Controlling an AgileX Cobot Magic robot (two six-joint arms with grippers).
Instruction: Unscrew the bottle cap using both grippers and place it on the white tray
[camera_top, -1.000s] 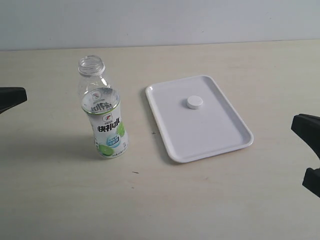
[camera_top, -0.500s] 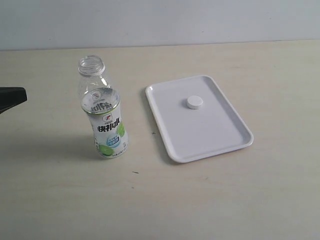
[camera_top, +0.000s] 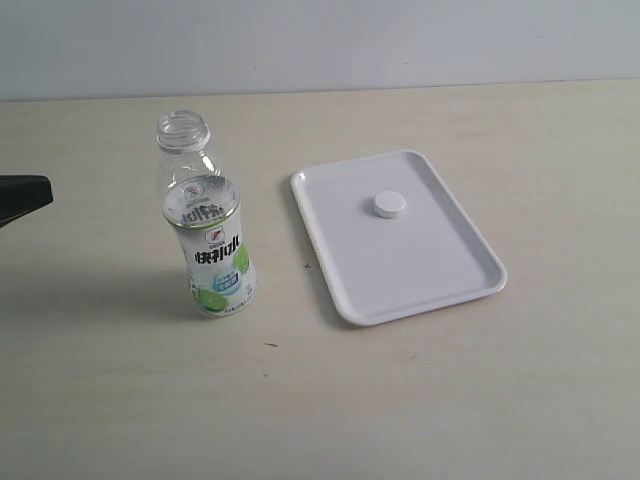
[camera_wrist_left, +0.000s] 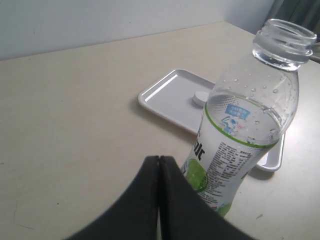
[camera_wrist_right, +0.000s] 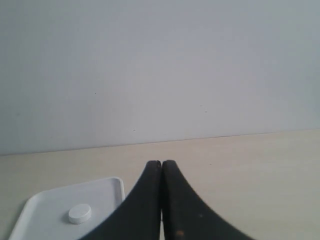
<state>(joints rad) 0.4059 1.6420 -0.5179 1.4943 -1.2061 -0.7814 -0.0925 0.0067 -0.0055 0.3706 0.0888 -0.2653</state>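
Left wrist view puts the left claw (camera_wrist_left: 159, 159) nearest to you. Its two black fingers are pressed together with only a thin line between them, and they hold nothing. Just behind the tips the bottle (camera_wrist_left: 243, 135) stands upright on the table (camera_wrist_left: 75, 125), apart from the claw. Its neck is open, with no cap on it, and small drops cling inside the clear upper part. Behind the bottle the tray (camera_wrist_left: 165, 92) lies flat on the table, and the cap (camera_wrist_left: 201, 98) rests on it.

In the exterior view you see this claw only as a black tip at the left edge, well apart from the bottle. The bottle stands left of the tray, near it but not touching. The cap lies in the far half of the tray, about midway between the long sides and away from the rim.

In the right wrist view the right claw (camera_wrist_right: 161, 164) is also closed, finger against finger, and empty. Beyond it you see the far end of the tray with the cap, then bare table, then the pale wall (camera_wrist_right: 160, 75).
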